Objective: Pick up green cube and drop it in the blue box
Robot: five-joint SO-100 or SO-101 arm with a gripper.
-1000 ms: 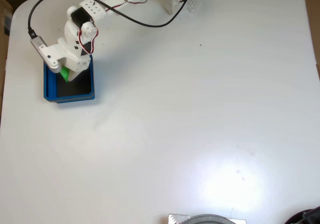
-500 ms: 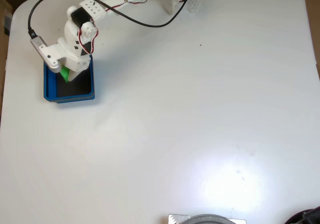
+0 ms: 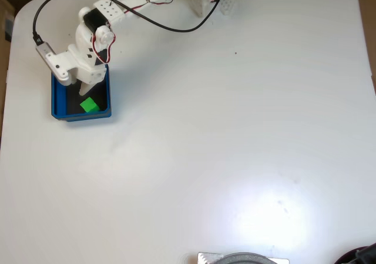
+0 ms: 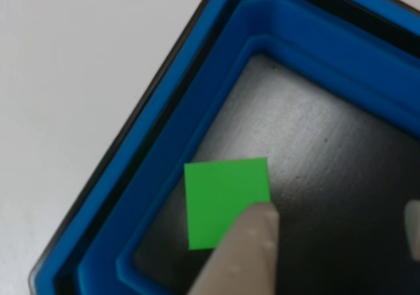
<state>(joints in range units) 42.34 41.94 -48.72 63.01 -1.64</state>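
- The small bright green cube [image 3: 89,105] lay loose on the dark floor of the shallow square blue box with raised walls [image 3: 80,115], in the box's lower half as the fixed view showed it.
- In the other view the same green cube [image 4: 223,200] sat flat on the grey-black floor, close to a corner of the blue box [image 4: 164,150], with nothing clasping its sides.
- The white two-finger gripper [image 3: 82,86] hung over the upper part of the box in the fixed view, just above the cube and apart from it; its jaws stood spread and empty.
- In the other view one pale fingertip [image 4: 246,249] rose from the bottom edge and overlapped the cube's lower right corner, while a sliver of the second finger [image 4: 412,232] showed at the right edge, well apart from the first.
- The white arm [image 3: 111,8], with a black cable and red wires along it, reached from the top of the white table [image 3: 235,146] down to the box near the table's left edge.
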